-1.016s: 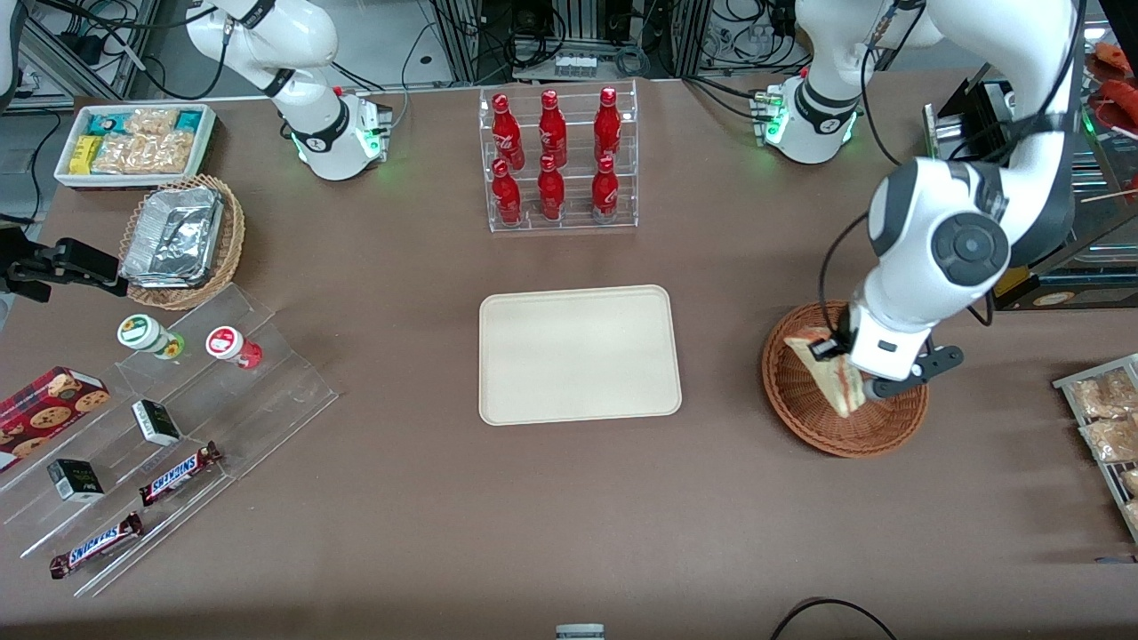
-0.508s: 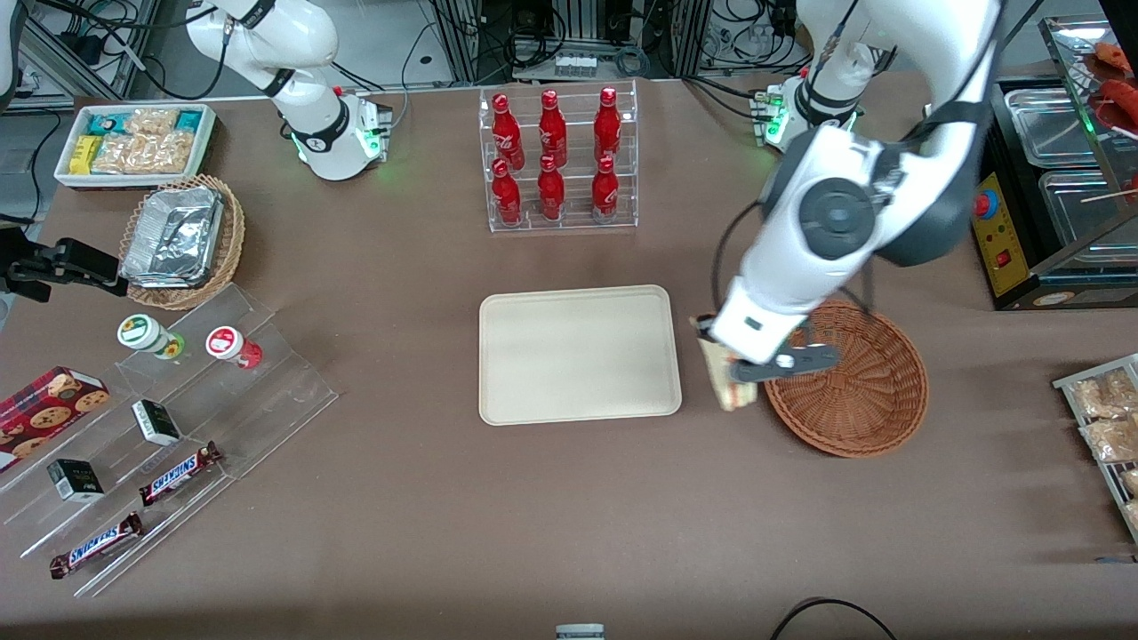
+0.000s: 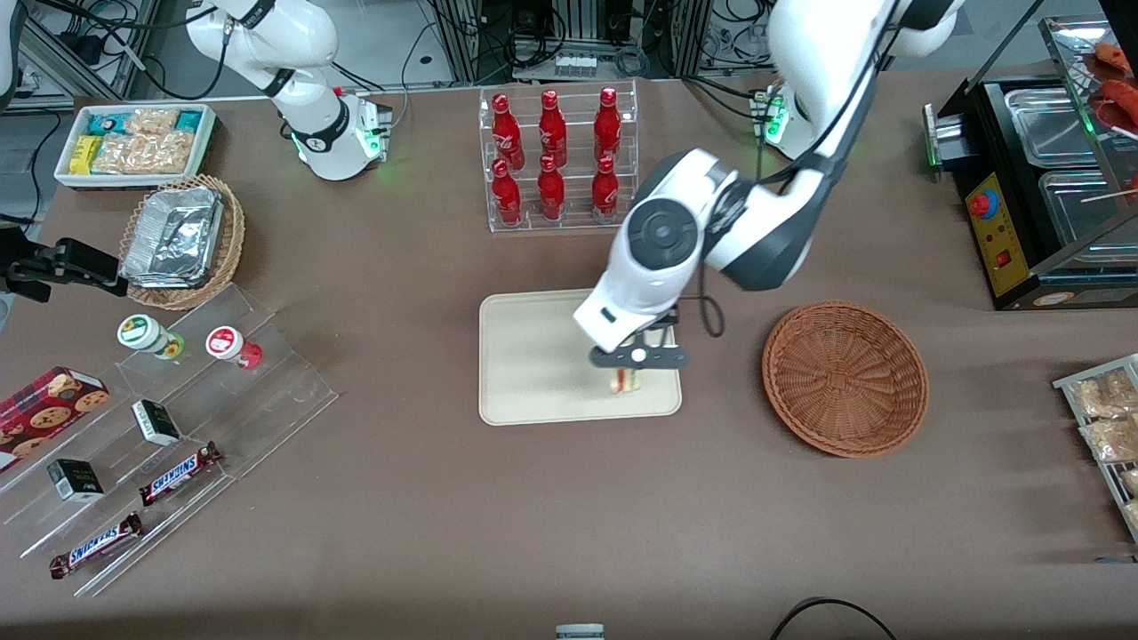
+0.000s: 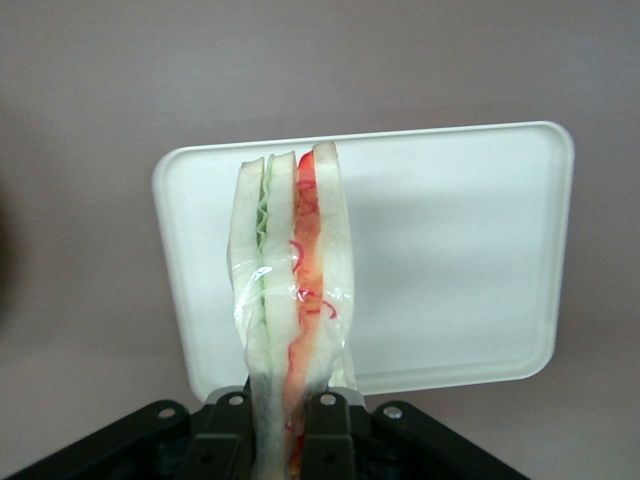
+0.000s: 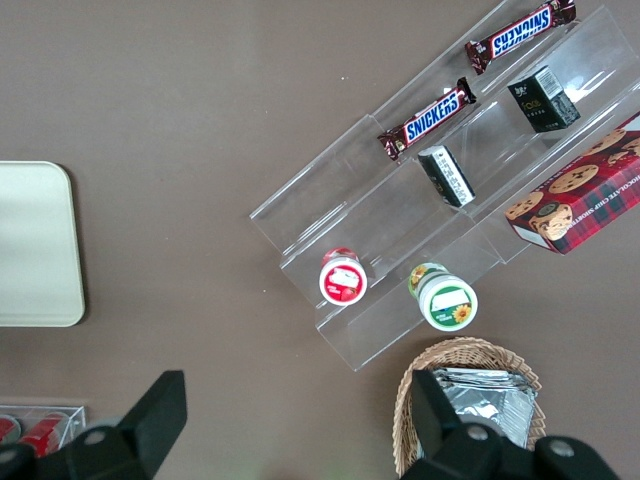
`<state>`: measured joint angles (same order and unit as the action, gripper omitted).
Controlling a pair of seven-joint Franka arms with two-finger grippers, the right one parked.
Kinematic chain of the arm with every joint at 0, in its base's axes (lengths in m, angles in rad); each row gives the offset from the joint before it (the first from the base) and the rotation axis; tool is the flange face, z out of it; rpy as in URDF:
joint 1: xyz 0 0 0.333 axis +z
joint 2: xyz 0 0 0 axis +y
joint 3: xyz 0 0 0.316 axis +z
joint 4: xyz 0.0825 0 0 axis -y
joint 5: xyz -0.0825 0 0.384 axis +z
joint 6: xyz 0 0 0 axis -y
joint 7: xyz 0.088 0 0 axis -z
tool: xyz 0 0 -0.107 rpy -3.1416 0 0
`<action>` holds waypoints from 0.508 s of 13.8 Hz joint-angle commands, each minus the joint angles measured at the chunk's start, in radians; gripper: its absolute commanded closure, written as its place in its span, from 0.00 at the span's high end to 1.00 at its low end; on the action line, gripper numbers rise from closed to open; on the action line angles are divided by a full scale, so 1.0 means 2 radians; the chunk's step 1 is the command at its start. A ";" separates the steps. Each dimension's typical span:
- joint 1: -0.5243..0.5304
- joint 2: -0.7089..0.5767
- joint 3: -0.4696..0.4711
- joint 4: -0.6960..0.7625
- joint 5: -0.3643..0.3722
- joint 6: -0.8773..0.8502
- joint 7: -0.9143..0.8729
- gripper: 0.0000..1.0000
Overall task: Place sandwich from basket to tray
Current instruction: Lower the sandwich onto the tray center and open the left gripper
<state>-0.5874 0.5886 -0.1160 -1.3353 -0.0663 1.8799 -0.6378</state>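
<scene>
With the sandwich [image 4: 290, 300] pinched between its fingers [image 4: 325, 425], the left arm's hand [image 3: 637, 358] sits above the tray [image 3: 533, 356], over the part of it nearest the basket [image 3: 845, 378]; fingers closed tight on the wedge's upper end, grip looks firm; sandwich hangs upright, cut edge facing the wrist camera, green layer beside red layer, clear film wrap visible on it; front view shows only a small bit of it [image 3: 625, 380] poking out under the hand, over the tray's surface; can't tell if it touches the tray or is just above; basket is on the table [image 3: 400, 498] toward the working arm's end, well apart from the hand, nothing in it; rack of red cola bottles [image 3: 556, 160] stands farther from the front camera than the tray.
</scene>
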 commanded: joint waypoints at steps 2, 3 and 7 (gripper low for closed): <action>-0.028 0.062 -0.005 0.060 -0.005 0.010 -0.015 0.00; -0.032 0.069 -0.005 0.059 -0.004 0.016 -0.014 0.00; -0.048 0.098 -0.004 0.055 0.002 0.026 -0.012 0.00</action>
<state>-0.6636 0.7521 -0.1318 -1.2617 -0.0681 1.9319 -0.6486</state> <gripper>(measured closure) 0.837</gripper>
